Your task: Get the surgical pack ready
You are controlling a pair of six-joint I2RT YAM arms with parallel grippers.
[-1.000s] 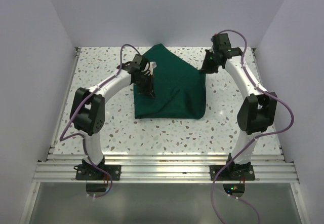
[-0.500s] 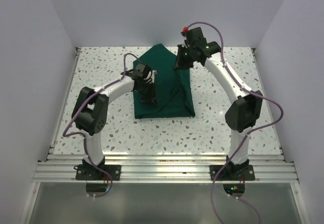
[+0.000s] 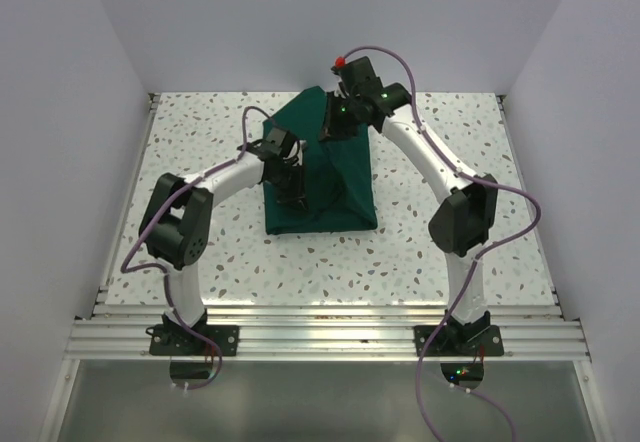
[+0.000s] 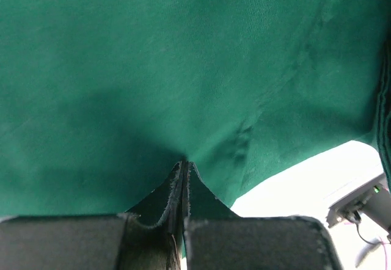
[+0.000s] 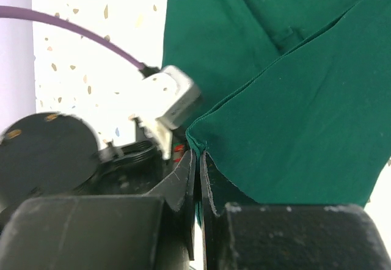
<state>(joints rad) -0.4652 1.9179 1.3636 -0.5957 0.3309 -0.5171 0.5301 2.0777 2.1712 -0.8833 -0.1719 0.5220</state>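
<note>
I find open tabletop [image 3: 190, 137] on both sides of the drape [image 3: 345, 187]; left arm [image 3: 225, 174] and right arm [image 3: 420, 157] crowd the space above it.

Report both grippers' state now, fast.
Left gripper: shut, fingers pressed tip-first into the drape; no cloth visibly pinched.
Right gripper: shut on a folded corner of the drape.

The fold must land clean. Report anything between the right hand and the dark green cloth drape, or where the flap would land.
Nothing between them: the right hand is shut on the edge of the dark green cloth drape. The shut left hand presses the drape's left half, likely under a flap laid leftward.
</note>
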